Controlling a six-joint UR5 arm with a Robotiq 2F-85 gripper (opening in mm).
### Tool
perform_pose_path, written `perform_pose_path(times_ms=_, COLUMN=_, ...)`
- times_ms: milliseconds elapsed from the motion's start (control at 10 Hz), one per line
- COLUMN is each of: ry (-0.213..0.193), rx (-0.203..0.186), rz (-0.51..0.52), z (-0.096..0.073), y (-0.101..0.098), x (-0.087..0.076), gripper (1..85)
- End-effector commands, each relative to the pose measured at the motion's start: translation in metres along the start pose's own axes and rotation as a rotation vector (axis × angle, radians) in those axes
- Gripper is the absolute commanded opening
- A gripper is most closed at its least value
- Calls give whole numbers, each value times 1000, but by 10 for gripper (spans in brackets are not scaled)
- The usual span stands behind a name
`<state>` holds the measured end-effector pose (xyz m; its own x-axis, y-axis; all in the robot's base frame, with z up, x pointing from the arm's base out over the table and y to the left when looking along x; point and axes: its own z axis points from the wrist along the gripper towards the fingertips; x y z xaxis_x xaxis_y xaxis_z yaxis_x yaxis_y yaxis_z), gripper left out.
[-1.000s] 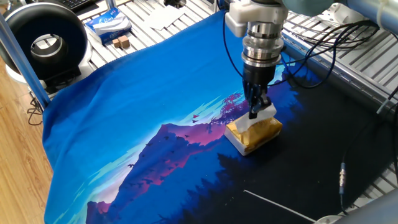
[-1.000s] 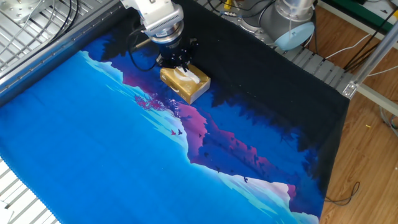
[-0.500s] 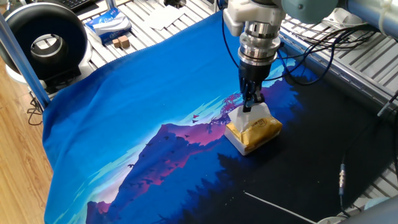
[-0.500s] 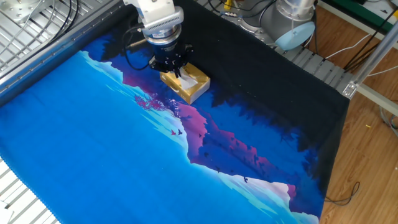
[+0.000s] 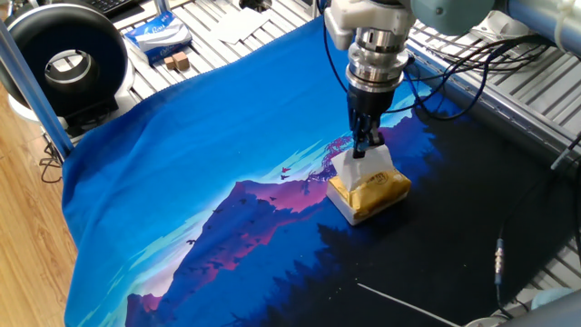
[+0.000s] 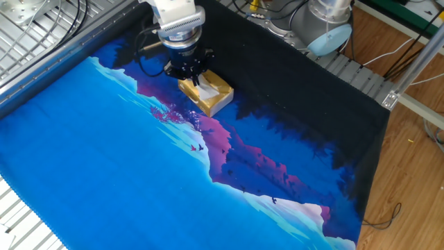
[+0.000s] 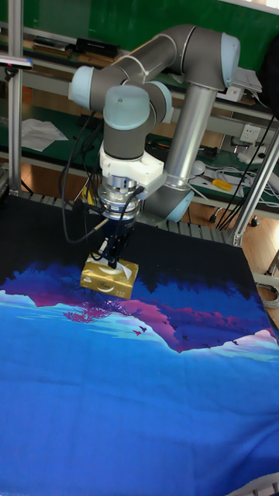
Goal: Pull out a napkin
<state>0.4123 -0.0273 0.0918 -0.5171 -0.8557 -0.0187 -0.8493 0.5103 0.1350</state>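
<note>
A golden-yellow tissue pack (image 5: pixel 370 193) (image 6: pixel 205 95) (image 7: pixel 108 277) lies on the blue mountain-print cloth. Out of its top slot rises a white napkin (image 5: pixel 365 164) (image 6: pixel 207 87) (image 7: pixel 121 267), stretched into a peak. My gripper (image 5: pixel 363 143) (image 6: pixel 192 76) (image 7: pixel 111 256) hangs straight above the pack's left part, shut on the napkin's top. The napkin's lower edge still runs into the pack, and the pack rests flat on the cloth.
A blue-and-white packet (image 5: pixel 155 34) and small wooden blocks (image 5: pixel 176 62) lie at the far left by a black round device (image 5: pixel 68 64). Cables (image 5: pixel 472 64) trail at the right. A thin white rod (image 5: pixel 404 300) juts out in front of the dark cloth.
The gripper has shifted slightly left, drawing the napkin from a flat fold on the pack into a taller peak. The pack has stayed in place.
</note>
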Motion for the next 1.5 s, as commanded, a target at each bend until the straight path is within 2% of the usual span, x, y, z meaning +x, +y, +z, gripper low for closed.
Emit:
perform_pose_path(times_ms=0, ry=1, rx=-6, rz=11, z=-6, y=2, x=-1, gripper=10)
perform_pose_path(times_ms=100, ry=20, rx=-5, rz=14, z=-8, y=3, x=4, gripper=10)
perform_pose_path(times_ms=200, ry=49, rx=15, rz=15, z=-12, y=-1, x=10, gripper=10)
perform_pose_path(times_ms=300, ry=64, rx=11, rz=24, z=-17, y=2, x=13, gripper=10)
perform_pose_path(times_ms=500, ry=96, rx=-44, rz=69, z=-26, y=22, x=18, gripper=10)
perform_pose_path(times_ms=600, ry=122, rx=-89, rz=95, z=-32, y=37, x=21, gripper=10)
perform_pose_path(times_ms=800, ry=164, rx=-106, rz=117, z=-38, y=45, x=28, gripper=10)
perform_pose_path(times_ms=1400, ry=175, rx=-131, rz=132, z=-41, y=52, x=31, gripper=10)
